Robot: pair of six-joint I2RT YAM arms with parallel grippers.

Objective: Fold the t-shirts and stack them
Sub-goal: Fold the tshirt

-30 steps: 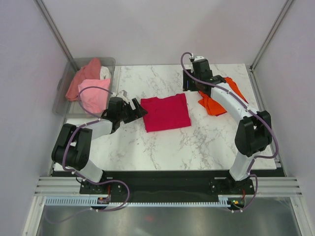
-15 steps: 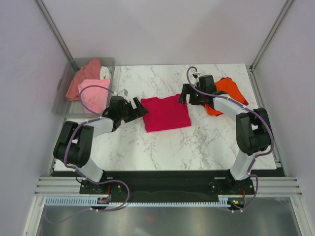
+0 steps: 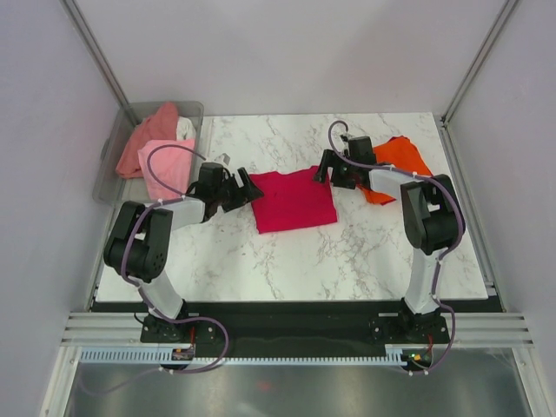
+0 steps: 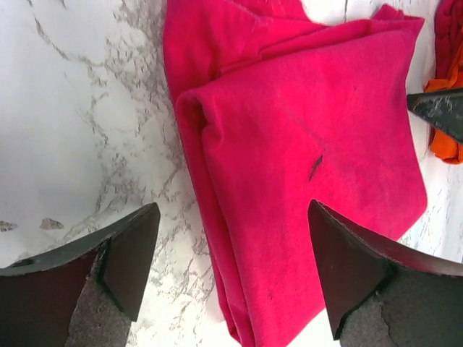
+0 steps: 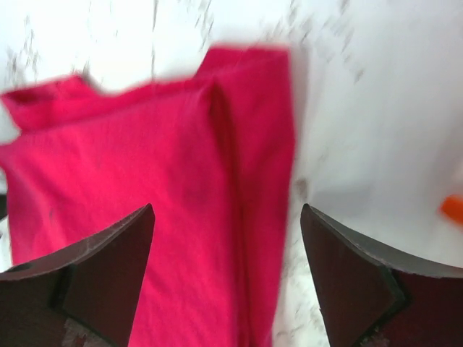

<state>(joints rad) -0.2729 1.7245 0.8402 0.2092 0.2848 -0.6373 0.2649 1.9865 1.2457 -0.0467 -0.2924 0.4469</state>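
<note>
1. White marble table, pale grey walls around; clear bin upper left
2. Folded crimson t-shirt at frame centre; orange tee upper right
3. left gripper and right gripper flank crimson t-shirt; both jaws apart, empty

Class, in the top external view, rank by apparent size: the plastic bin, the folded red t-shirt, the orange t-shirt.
1. plastic bin
2. red t-shirt
3. orange t-shirt, though the right arm covers part of it, so second versus third is unsure.
</note>
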